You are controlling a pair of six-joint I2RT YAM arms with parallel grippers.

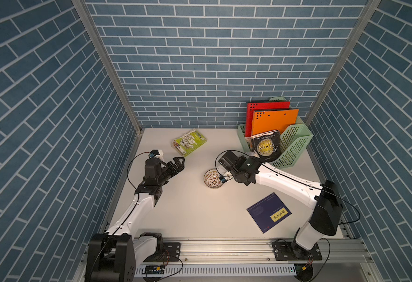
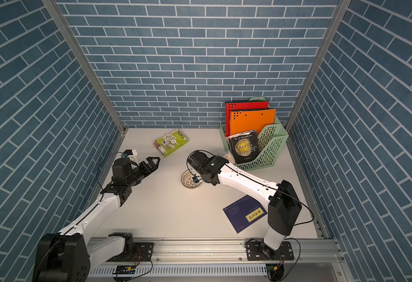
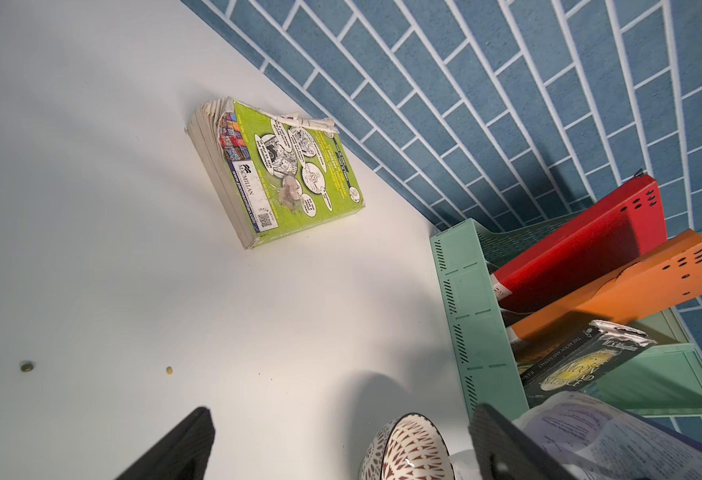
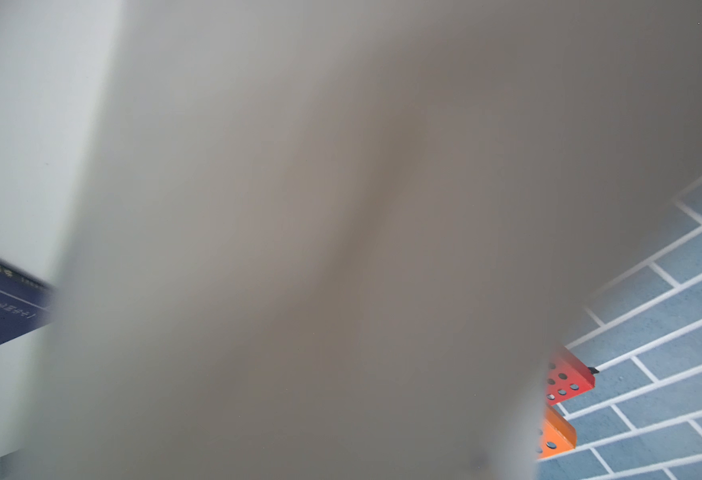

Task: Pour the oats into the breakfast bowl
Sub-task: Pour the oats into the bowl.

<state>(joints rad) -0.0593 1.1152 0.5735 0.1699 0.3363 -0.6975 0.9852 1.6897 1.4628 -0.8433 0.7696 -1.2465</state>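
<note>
The breakfast bowl (image 1: 212, 179) (image 2: 190, 179) stands mid-table, its lattice pattern showing inside; its outside wall (image 3: 407, 453) shows in the left wrist view. The oats pouch (image 2: 225, 155) hangs just right of and behind the bowl, at the end of my right arm. It appears as a white printed pouch (image 3: 615, 432) in the left wrist view and as a beige blur (image 4: 299, 249) filling the right wrist view. My right gripper is hidden under its own wrist (image 1: 236, 167), shut on the pouch. My left gripper (image 1: 179, 163) (image 3: 341, 415) stands open and empty, left of the bowl.
A green-covered book (image 1: 189, 142) lies at the back left. A mint file rack (image 1: 295, 146) at the back right holds red and orange folders and a black book (image 1: 266, 146). A navy booklet (image 1: 269, 212) lies front right. Two small crumbs (image 3: 27, 366) dot the table.
</note>
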